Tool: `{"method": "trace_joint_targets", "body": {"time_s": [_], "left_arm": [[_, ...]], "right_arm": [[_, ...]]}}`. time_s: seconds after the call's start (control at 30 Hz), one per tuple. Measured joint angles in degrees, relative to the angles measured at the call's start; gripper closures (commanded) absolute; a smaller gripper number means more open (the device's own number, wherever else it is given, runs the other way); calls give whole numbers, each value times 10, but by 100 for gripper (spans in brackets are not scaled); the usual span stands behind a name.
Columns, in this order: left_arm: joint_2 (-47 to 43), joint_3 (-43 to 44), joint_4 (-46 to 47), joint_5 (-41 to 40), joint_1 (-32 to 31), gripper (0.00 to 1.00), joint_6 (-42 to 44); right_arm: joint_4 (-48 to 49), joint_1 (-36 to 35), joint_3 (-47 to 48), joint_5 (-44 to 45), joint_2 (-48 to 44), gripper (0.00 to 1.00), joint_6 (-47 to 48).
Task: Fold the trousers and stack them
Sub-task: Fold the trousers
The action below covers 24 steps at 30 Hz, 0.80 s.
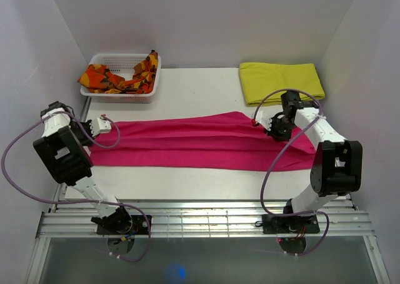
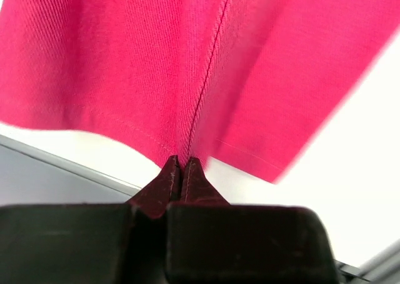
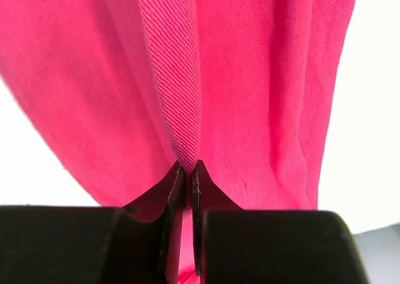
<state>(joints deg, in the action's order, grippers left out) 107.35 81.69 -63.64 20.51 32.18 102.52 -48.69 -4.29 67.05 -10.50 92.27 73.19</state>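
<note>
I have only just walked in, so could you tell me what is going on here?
Both arms are handling the magenta trousers, which lie stretched across the table. The left gripper is shut on one end, the right gripper on the other. A yellow cloth lies at the far right corner.

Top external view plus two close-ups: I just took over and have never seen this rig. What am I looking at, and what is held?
The top view looks down on two robot arms bolted at the near edge of a table. The close-ups come from a camera on each wrist, showing that arm's own dark fingers. Pink trousers lie stretched across the table. The left gripper is shut on the hem at one end, the right gripper on a fold at the other. At the back are a folded yellow cloth and a white basket holding an orange patterned cloth.
</note>
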Motion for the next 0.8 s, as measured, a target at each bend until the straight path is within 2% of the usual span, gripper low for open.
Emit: {"method": "trace_joint_targets", "body": {"time_s": [0.23,0.47,0.67,0.8], "left_arm": [[-161,-179,44,14,50,100,45],[-193,-329,134,0,52,100,65],[-204,-347,182,3,60,100,53],[-193,-328,167,12,64,100,37]], "right_arm": [[-10,7,-82,-1,-71,92,44],[-9,28,-183,14,-90,92,92],[2,31,-223,13,-109,92,102],[9,31,-222,11,-103,92,97]]}}
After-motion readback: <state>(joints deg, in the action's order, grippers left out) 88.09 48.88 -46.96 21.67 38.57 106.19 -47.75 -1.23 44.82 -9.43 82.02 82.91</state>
